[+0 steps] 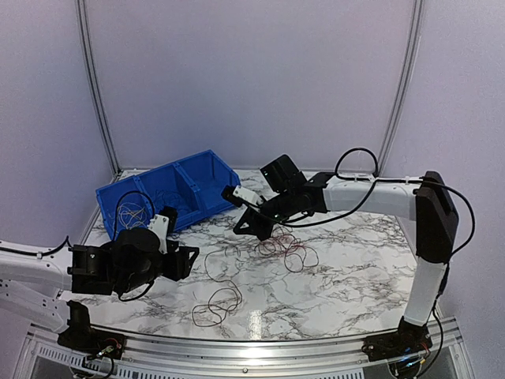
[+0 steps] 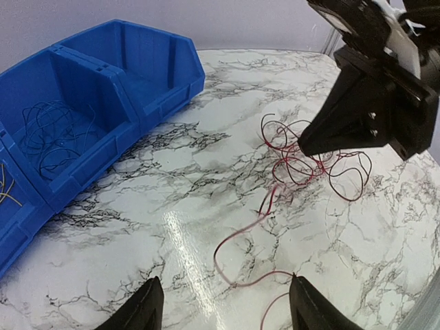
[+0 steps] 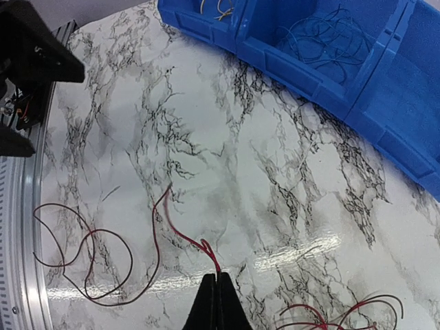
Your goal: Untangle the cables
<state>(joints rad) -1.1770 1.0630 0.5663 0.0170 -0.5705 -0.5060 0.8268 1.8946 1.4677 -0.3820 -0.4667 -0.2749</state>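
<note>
Brightly, evenly lit from above; softly shadowed; glaring white on the table [image 1: 371, 260] toward its near edge; sharp throughout.

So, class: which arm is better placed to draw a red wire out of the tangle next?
Probably right: the right pincer is shut on a red wire beside the tangle. The left pincer stands open and empty, back from the tangle.

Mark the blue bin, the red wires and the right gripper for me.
blue bin [image 2: 172, 82], left wrist view, wall nearest the wires.
red wires [image 2: 302, 168], left wrist view, middle of the tangle.
right gripper [image 3: 218, 280], right wrist view, closed fingertips.
</note>
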